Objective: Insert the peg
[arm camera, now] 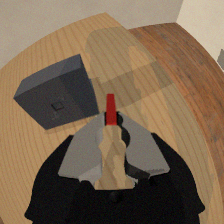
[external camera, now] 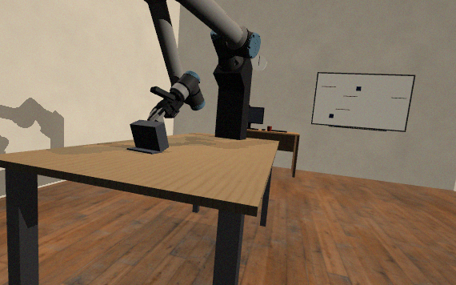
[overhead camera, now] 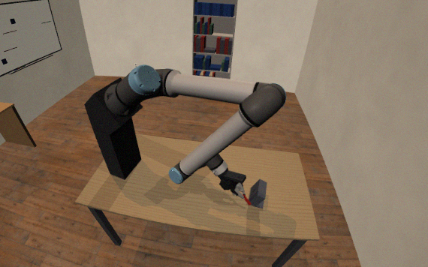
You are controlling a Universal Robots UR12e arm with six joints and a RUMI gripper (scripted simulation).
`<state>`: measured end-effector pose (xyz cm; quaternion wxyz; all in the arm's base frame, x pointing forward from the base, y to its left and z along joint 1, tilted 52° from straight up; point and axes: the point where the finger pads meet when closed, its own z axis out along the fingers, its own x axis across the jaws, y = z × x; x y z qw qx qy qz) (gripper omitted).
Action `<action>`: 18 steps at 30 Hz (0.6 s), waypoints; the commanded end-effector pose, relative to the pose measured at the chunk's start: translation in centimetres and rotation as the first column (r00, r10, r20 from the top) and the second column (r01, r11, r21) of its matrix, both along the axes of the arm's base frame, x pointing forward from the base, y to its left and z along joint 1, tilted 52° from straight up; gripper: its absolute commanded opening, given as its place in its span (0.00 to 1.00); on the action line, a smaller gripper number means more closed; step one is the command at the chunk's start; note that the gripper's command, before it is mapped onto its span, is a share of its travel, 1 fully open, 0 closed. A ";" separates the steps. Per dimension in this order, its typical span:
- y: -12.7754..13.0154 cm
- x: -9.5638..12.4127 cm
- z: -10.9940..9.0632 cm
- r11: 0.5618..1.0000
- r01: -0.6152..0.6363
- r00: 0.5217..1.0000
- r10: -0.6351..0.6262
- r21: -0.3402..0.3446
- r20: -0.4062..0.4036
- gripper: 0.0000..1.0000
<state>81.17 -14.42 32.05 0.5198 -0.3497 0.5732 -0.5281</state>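
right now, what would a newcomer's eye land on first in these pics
First, the red peg, the only bright colour, clamped in the gripper low over the wooden table. Just beside its tip stands the dark grey sloped panel with a small square hole, not yet entered. Above, the big grey arm arches over from its black pedestal.
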 end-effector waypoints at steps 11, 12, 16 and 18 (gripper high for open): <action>0.3 -0.2 0.1 1.000 0.002 0.999 -0.001 -0.031 0.045 0.00; 0.3 -0.3 0.0 0.999 0.003 0.999 -0.001 -0.033 0.047 0.00; 0.4 -0.4 0.0 0.999 0.004 0.998 -0.001 -0.041 0.059 0.00; 0.4 -0.4 0.0 0.999 0.004 0.998 -0.002 -0.045 0.065 0.00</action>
